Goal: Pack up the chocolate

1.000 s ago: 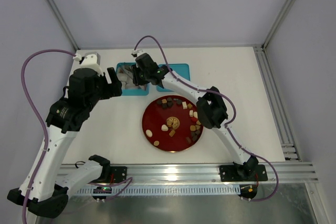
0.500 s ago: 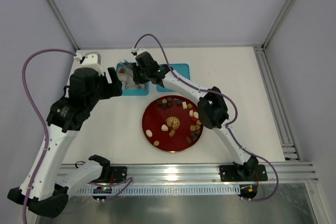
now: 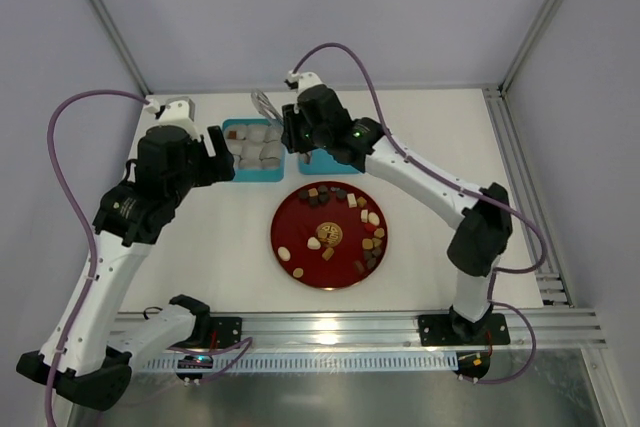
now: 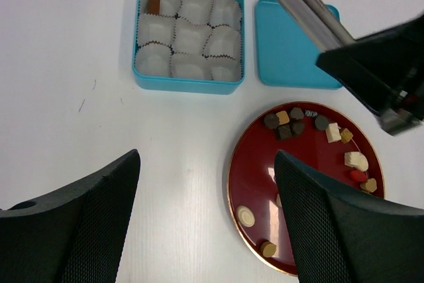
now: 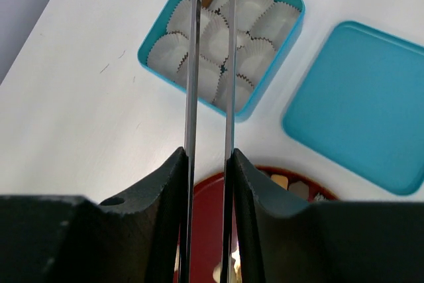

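Note:
Several chocolate pieces (image 3: 322,195), dark, tan and white, lie on the red plate (image 3: 300,227). One brown piece (image 4: 154,6) sits in the far corner cup of the teal box (image 4: 189,84), which is lined with white paper cups. My right gripper (image 3: 300,132) hovers between box and lid, shut on metal tongs (image 5: 211,64) whose blades reach out over the box (image 5: 162,23). No piece shows between the tong blades. My left gripper (image 4: 205,157) hangs open left of the plate (image 4: 265,170), holding nothing.
The teal lid (image 4: 295,48) lies flat right of the box, just behind the plate. The right arm (image 3: 430,182) arches beyond the plate's far right side. A gold emblem (image 3: 329,234) marks the plate's middle. White tabletop surrounds everything.
The right arm has lifted and swung right, drawing the tongs up out of the box. The paper cups, covered before, now show. The left arm barely moved.

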`<state>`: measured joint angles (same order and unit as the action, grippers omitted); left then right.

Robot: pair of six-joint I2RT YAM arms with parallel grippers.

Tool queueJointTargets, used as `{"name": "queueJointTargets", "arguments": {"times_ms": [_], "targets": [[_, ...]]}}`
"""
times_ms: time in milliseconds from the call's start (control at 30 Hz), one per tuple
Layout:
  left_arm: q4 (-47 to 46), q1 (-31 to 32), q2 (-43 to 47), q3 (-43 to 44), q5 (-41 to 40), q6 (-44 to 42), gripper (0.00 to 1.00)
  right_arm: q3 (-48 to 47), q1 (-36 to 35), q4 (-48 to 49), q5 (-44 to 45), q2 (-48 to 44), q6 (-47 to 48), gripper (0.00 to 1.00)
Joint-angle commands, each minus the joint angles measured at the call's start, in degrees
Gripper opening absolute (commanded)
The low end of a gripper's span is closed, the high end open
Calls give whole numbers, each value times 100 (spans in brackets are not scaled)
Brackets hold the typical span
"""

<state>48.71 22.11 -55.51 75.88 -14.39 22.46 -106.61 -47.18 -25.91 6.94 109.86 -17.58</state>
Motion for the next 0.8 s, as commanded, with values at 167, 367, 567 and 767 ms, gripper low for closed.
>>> {"name": "queueJointTargets", "arguments": {"times_ms": [167,367,567,767], "targets": [[-300,-14,-83,85,-28,145,81,2301,-72,-871,141,-2371,-306,34],[-336,-14,-136,32,-64,189,81,3479,-450,-1609,317,-3724,-746,34],[-371,-14,-250,41,33,294,80,4244,-635,-2041,370,-4306,-1150,34],[-336,-14,-303,76,95,347,80,4596,-924,-2041,150,-4377,-1344,34]]}}
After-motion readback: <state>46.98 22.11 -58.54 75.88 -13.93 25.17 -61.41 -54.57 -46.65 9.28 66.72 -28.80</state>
